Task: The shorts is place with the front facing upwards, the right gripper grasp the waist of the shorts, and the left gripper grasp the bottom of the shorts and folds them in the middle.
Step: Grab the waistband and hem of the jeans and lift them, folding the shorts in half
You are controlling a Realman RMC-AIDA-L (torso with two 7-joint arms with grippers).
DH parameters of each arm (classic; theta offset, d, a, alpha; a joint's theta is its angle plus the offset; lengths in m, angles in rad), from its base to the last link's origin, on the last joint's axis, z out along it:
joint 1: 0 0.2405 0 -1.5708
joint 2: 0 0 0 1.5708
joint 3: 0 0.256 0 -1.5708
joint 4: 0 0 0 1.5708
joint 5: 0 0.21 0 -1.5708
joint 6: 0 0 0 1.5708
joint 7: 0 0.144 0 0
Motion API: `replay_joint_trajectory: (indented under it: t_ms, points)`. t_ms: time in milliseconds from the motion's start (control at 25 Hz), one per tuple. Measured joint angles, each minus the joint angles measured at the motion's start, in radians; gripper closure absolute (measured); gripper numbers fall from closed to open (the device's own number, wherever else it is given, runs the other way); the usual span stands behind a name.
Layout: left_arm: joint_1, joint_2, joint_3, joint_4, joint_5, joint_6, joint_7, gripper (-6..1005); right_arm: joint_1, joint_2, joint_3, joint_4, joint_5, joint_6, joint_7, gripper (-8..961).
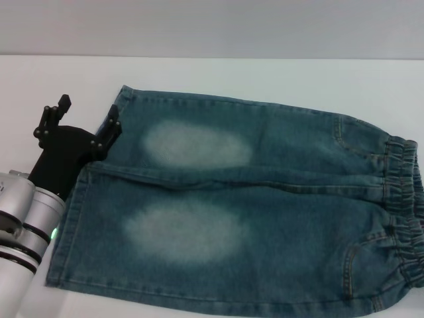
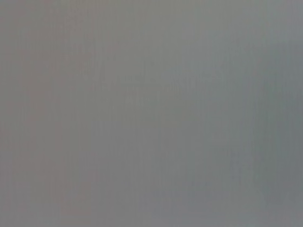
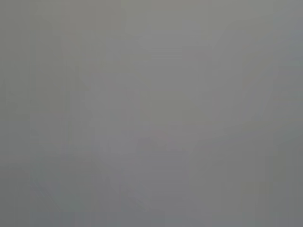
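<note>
The blue-green denim shorts (image 1: 265, 212) lie flat on the white table (image 1: 265, 73) in the head view, front up, with two pale oval patches. The gathered waist (image 1: 401, 205) is at the right. The bottom leg hems (image 1: 86, 192) are at the left, with a slit between them. My left gripper (image 1: 89, 116) is open at the left, just beside the far leg's hem; one finger (image 1: 112, 122) touches or overlaps the hem edge. Its silver arm with a green light (image 1: 26, 218) comes from the lower left. The right gripper is out of view. Both wrist views show only plain grey.
The white table extends behind the shorts to a pale back wall (image 1: 212, 26). The waistband reaches the right edge of the head view.
</note>
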Motion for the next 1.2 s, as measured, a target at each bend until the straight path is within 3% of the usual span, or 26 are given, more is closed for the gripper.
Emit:
replay_joint_trajectory:
  t_ms: [240, 320, 480, 720, 840, 1040, 1200]
  points:
    - [0.002, 0.005, 0.003, -0.035, 0.001, 0.003, 0.055, 139, 0.006, -0.012, 0.009, -0.002, -0.133, -0.043, -0.009, 215]
    - [0.005, 0.010, -0.008, -0.095, 0.002, -0.017, 0.125, 139, 0.017, -0.016, 0.017, -0.007, -0.143, -0.042, -0.009, 215]
    - [0.006, 0.019, -0.046, -0.176, 0.005, -0.089, 0.139, 139, 0.077, -0.042, 0.020, -0.009, -0.150, 0.058, 0.051, 215]
    - [0.025, 0.023, -0.179, -0.313, 0.094, -0.313, 0.170, 138, 0.178, -0.108, 0.012, -0.009, -0.214, 0.202, 0.221, 216]
    - [0.052, 0.018, -0.244, -0.392, 0.131, -0.418, 0.229, 138, 0.231, -0.152, 0.015, -0.014, -0.301, 0.269, 0.311, 217]
    - [0.084, 0.016, -0.313, -0.495, 0.139, -0.526, 0.256, 138, 0.315, -0.216, 0.020, -0.025, -0.428, 0.354, 0.449, 217]
    - [0.079, 0.015, -0.330, -0.499, 0.140, -0.555, 0.257, 139, 0.393, -0.257, 0.020, -0.026, -0.533, 0.448, 0.583, 218]
